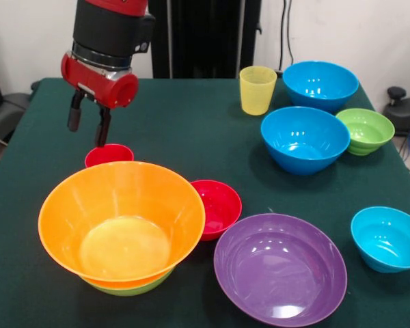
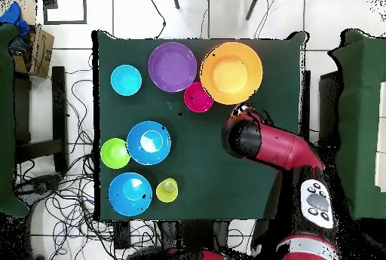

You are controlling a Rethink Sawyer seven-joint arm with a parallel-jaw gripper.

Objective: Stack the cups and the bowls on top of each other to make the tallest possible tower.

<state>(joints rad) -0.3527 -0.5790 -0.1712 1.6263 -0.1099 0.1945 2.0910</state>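
Item: gripper (image 1: 89,125), fingers spread, empty, hung above red cup (image 1: 108,154) just behind tower (image 1: 121,225) (orange bowl nested on lime-green). Step, prob.: fetching cup. Next move needs descent w/ fingers straddling cup rim, then a squeeze.

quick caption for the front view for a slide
Open gripper hovers above a red cup behind the orange bowl nested on a lime-green bowl.

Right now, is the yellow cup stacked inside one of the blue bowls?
No. The yellow cup stands alone on the green table, apart from the nearest blue bowl.
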